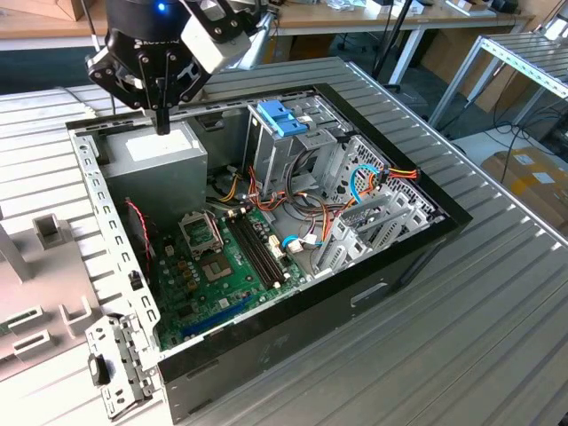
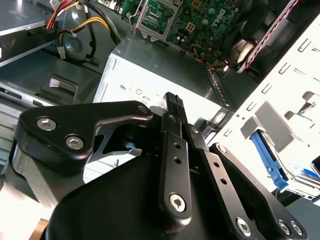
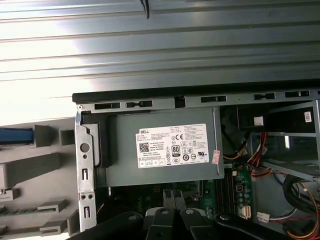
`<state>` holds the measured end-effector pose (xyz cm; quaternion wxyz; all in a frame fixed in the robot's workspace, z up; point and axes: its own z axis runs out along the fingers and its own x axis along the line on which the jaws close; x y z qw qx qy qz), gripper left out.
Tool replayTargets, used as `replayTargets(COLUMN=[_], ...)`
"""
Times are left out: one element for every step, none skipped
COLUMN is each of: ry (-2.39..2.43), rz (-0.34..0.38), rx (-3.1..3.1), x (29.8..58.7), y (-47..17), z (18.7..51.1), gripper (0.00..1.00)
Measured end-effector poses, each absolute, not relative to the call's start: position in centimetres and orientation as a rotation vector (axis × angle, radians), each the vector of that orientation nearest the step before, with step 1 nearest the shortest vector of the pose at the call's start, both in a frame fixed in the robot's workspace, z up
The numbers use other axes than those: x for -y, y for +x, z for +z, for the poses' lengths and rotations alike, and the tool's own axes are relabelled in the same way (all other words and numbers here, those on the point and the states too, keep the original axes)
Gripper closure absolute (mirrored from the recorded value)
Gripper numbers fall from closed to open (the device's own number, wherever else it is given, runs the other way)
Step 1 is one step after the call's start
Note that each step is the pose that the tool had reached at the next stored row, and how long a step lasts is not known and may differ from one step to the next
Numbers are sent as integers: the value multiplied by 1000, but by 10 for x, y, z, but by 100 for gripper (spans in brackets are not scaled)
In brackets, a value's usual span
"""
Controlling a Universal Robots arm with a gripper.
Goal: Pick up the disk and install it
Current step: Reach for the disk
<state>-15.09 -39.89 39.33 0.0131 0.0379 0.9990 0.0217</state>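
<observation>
My gripper point(image 1: 162, 122) hangs over the grey power supply point(image 1: 158, 160) at the back corner of the open computer case point(image 1: 266, 213). Its two black fingers are pressed together with nothing between them, as both wrist views show: gripper point(image 2: 172, 100), gripper point(image 3: 172, 197). Of the disk I see a bright blue rail point(image 2: 269, 156) lying in a slot of the pale holder point(image 2: 280, 100) beside the case. That disk rail point(image 3: 15, 136) is off to the gripper's side and apart from it.
Inside the case are the green motherboard point(image 1: 217, 257), a metal drive cage point(image 1: 355, 191) with a pale-blue ridged latch point(image 1: 282, 115) and bundles of coloured cables point(image 1: 315, 213). A loose metal bracket point(image 1: 120, 364) lies by the case's front corner. The case sits on a ribbed metal table point(image 1: 461, 337).
</observation>
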Motion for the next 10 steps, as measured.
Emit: replayTargets(ry=[118, 118, 118, 118, 118, 118, 118, 118, 118, 118], rz=[68, 68, 68, 68, 68, 68, 68, 68, 68, 68], rx=[-3112, -3112, -3112, -3112, -3112, -3112, -3112, -3113, -3112, -3113], x=[399, 399, 399, 399, 399, 399, 399, 399, 399, 399], y=[-151, -152, -152, -152, -153, -154, -154, -155, -155, -156], z=[393, 393, 393, 393, 393, 393, 393, 393, 393, 393], gripper=[89, 89, 89, 89, 89, 89, 89, 89, 89, 89])
